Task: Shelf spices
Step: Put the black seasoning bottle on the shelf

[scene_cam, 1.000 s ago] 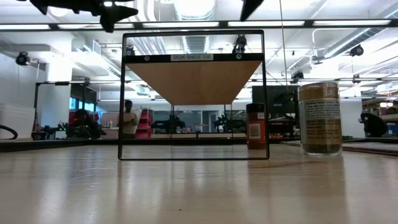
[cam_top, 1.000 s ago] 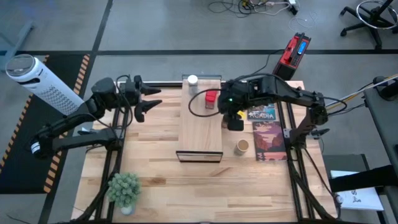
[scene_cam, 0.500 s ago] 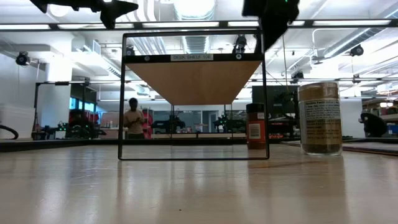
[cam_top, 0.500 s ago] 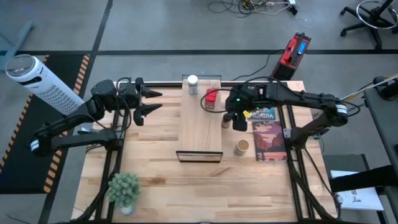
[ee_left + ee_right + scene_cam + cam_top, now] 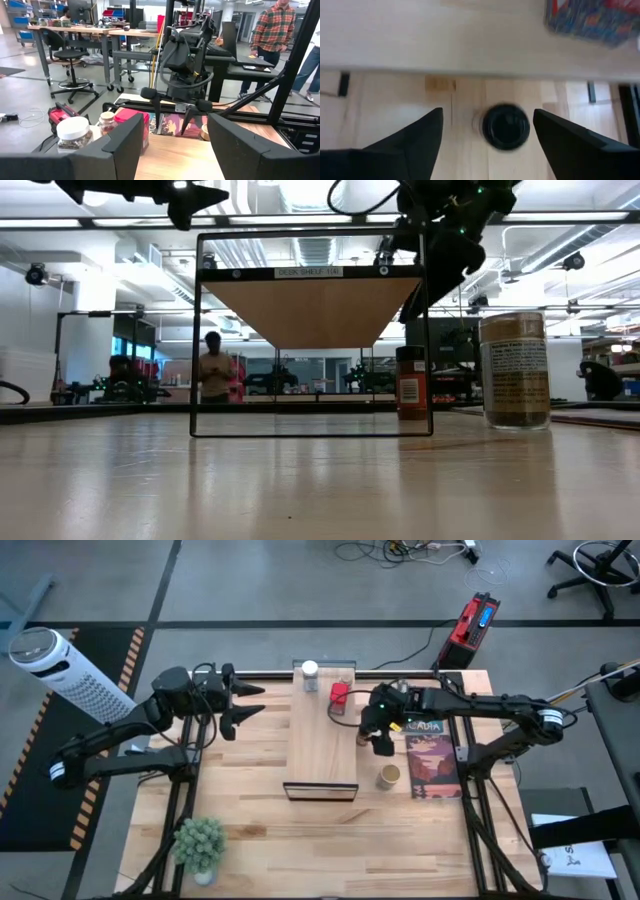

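High view: shelf point(image 5: 322, 735) at tabletop point(image 5: 250, 800) centre. White-capped jar point(image 5: 309, 673) and red tin point(image 5: 339, 693) already on the shelf's far end. Dark jar point(image 5: 364, 735) on the tabletop just beside the shelf's right edge, largely under the right claw point(image 5: 380, 737). Tan-topped jar point(image 5: 389, 776) nearer the front, next to the game box point(image 5: 432, 755). Left claw point(image 5: 238, 704) raised left of the shelf, fingers spread, empty.

Low view: dark jar point(image 5: 411, 383) upright behind the shelf frame's right post; tan-topped jar point(image 5: 515, 370) upright, well to its right. Right claw point(image 5: 440, 250) above the dark jar, not touching it.

Left wrist view: left claw point(image 5: 170, 150) wide, nothing between the fingers. White-capped jar point(image 5: 74, 134), a second small jar point(image 5: 106, 123) and red tin point(image 5: 131, 127) side by side on the shelf; the second jar not identifiable elsewhere.

Right wrist view: right claw point(image 5: 487, 137) wide and empty, directly over the black lid point(image 5: 506, 126), lid between the fingers but close to the right-hand one.

Handling, as judged: dark jar small, rigid, light, probably glass with smooth sides, so liable to slip or tip. Best taken across the body just under the lid, fingers square to the sides, moderate squeeze, straight lift.
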Robot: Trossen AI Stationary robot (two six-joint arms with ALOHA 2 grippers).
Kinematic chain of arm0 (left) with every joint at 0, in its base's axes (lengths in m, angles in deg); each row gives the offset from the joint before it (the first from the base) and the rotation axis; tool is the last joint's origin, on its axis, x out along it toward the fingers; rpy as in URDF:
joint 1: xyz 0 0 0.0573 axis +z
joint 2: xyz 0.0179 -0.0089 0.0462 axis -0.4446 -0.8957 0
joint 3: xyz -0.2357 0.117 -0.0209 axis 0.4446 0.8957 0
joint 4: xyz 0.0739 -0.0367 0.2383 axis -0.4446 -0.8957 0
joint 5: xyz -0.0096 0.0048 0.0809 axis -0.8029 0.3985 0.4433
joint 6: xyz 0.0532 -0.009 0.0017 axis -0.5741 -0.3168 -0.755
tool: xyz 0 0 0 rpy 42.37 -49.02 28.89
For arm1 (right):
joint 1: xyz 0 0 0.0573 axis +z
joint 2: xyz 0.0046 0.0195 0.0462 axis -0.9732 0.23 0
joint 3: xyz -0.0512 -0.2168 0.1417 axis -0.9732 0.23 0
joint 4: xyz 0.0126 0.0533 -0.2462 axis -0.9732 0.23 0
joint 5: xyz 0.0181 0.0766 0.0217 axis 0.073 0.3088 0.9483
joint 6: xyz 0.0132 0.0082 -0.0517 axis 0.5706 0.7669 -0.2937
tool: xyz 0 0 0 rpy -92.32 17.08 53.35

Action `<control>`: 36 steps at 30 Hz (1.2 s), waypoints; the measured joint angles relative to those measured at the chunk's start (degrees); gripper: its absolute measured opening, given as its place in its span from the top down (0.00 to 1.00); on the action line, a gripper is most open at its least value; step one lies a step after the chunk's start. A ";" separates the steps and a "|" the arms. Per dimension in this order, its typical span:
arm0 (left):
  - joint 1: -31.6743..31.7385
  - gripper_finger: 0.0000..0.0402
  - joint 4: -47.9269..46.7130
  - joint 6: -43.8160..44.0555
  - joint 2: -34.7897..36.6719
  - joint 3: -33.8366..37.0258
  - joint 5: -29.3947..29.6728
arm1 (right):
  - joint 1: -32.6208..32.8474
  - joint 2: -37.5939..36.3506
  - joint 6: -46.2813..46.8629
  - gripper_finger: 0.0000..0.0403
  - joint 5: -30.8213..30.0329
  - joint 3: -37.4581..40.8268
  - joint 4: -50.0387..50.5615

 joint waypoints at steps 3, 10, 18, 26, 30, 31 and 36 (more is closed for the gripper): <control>0.00 0.47 0.00 -0.21 -0.19 0.01 0.01 | -0.77 1.37 0.28 0.24 -0.39 0.37 -0.90; 0.02 0.47 0.36 -0.35 -0.08 -0.01 0.32 | -1.16 5.51 0.29 0.23 -0.49 0.59 -2.35; 0.00 0.47 -0.11 -0.35 -0.02 0.01 0.27 | -1.39 9.56 -1.36 0.26 -1.21 0.59 -5.03; 0.02 0.47 -0.48 -0.48 0.20 0.01 0.25 | -2.78 11.18 -0.15 0.30 -0.86 1.35 -4.66; 0.00 0.48 -0.50 -0.57 0.28 0.00 0.23 | -2.80 11.18 0.17 0.34 -0.75 1.62 -4.94; 0.00 0.48 -0.50 -0.57 0.29 0.01 0.23 | -2.78 11.18 0.43 0.36 -0.75 1.64 -4.93; 0.00 0.48 -0.50 -0.57 0.29 0.01 0.23 | -2.78 11.18 0.57 0.46 -0.74 1.64 -5.07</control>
